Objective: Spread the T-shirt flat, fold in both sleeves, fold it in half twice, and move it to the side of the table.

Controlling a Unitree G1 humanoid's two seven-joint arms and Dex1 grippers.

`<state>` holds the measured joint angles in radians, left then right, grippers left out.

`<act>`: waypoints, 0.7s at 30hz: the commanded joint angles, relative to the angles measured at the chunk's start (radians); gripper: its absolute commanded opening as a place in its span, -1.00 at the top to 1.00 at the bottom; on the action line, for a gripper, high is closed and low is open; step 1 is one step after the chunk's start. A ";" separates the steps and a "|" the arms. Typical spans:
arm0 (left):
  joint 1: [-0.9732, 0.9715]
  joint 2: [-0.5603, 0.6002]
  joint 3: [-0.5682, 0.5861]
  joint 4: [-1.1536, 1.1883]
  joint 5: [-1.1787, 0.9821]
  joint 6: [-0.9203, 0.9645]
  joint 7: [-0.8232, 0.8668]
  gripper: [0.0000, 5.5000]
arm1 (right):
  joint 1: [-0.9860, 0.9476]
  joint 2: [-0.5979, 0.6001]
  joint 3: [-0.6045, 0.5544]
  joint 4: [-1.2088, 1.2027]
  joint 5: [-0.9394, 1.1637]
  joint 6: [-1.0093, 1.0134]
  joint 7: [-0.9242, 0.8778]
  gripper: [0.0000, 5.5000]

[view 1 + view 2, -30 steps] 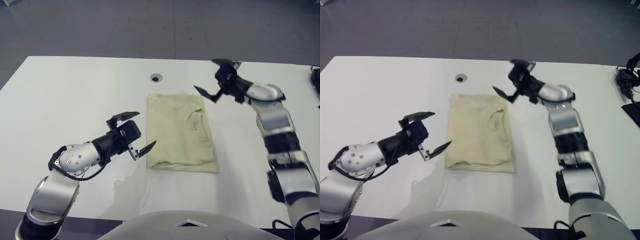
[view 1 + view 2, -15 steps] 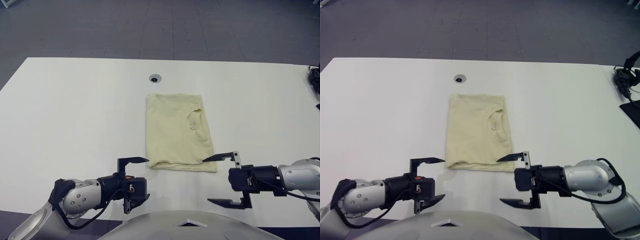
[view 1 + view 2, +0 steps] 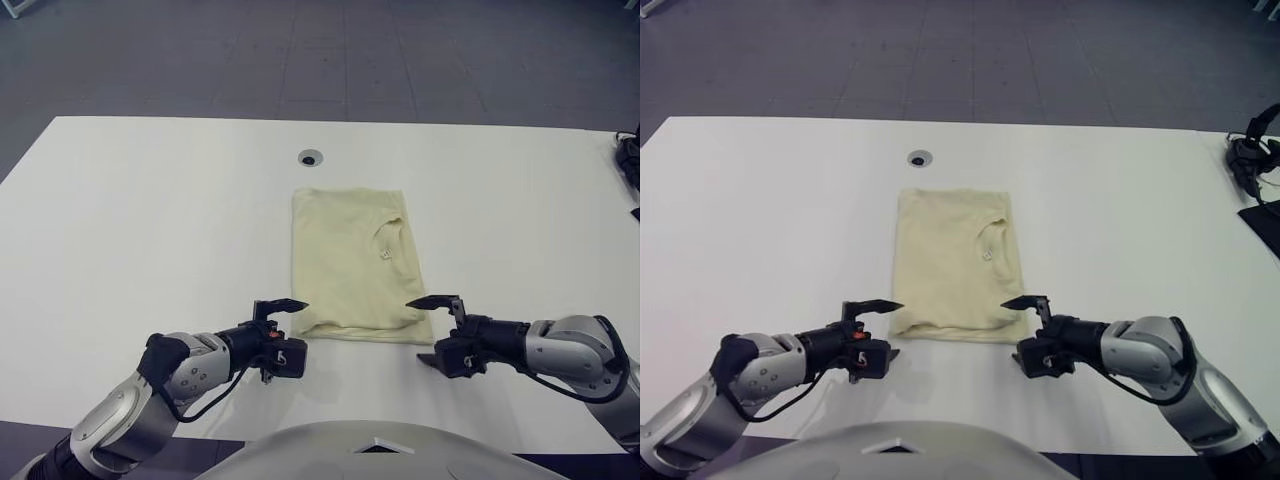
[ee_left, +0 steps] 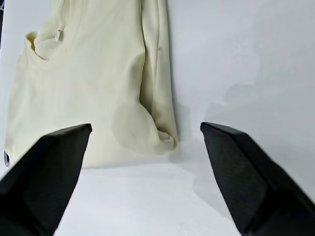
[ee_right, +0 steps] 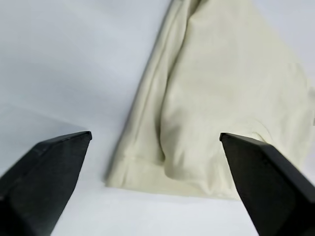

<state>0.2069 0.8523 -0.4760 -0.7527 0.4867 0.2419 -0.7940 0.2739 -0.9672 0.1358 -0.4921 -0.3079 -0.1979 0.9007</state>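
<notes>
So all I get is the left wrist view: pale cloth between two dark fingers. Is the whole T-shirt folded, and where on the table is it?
Observer: The head view shows the T-shirt as a folded rectangle near the middle of the white table, not at a side.
Visitor: Is the other arm close?
Observer: Yes. The right gripper is by the shirt's near right corner, fingers open, while the left gripper is by the near left corner.
Visitor: Anything else up there?
Observer: A small round hole in the table beyond the shirt's far edge.
</notes>
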 commanded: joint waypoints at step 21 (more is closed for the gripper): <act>-0.002 -0.070 -0.032 0.094 0.095 -0.011 -0.050 1.00 | -0.070 -0.006 0.078 0.116 -0.043 -0.051 0.006 0.83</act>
<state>0.1955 0.7751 -0.5143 -0.6795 0.5682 0.2198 -0.8178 0.2098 -0.9647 0.2008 -0.3922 -0.3330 -0.2531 0.8917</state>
